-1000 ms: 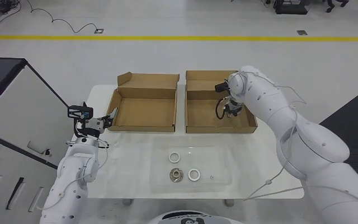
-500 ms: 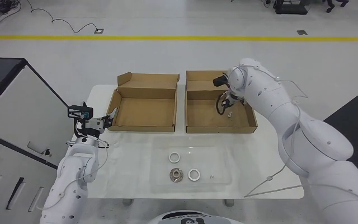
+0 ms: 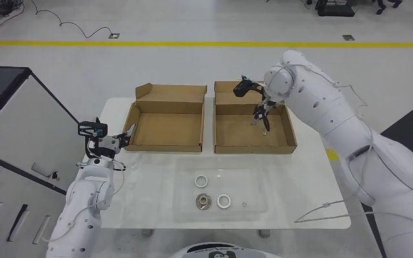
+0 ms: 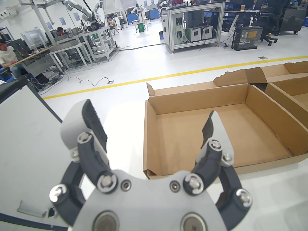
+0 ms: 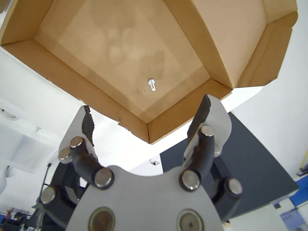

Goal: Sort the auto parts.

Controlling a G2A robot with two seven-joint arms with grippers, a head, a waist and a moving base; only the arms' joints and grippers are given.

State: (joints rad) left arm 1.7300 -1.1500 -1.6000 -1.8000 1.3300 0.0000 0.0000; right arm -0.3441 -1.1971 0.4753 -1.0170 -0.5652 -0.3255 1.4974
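Note:
Two open cardboard boxes stand side by side at the back of the table. My right gripper [image 3: 260, 116] [image 5: 146, 106] hangs open above the right box [image 3: 232, 135] [image 5: 120, 37], holding nothing. A small silver bolt [image 3: 265, 133] [image 5: 151, 84] lies alone on that box's floor below it. Nearer the front, two white rings [image 3: 201, 181] [image 3: 224, 201], a metal hub [image 3: 203, 201] and a tiny screw [image 3: 244, 204] sit in a clear tray [image 3: 258, 177]. Open and holding nothing, my left gripper [image 3: 129, 134] [image 4: 149, 110] stays by the outer end of the bare left box [image 3: 168, 126] [image 4: 204, 131].
The white table [image 3: 310, 187] has free surface to the right of the tray and in front of the boxes. A dark-edged panel [image 3: 39, 116] slants beside the table's left end, close to my left arm.
My right gripper has risen from low inside the right box and drawn toward its far side, leaving the bolt lying on the floor. The left arm has not moved.

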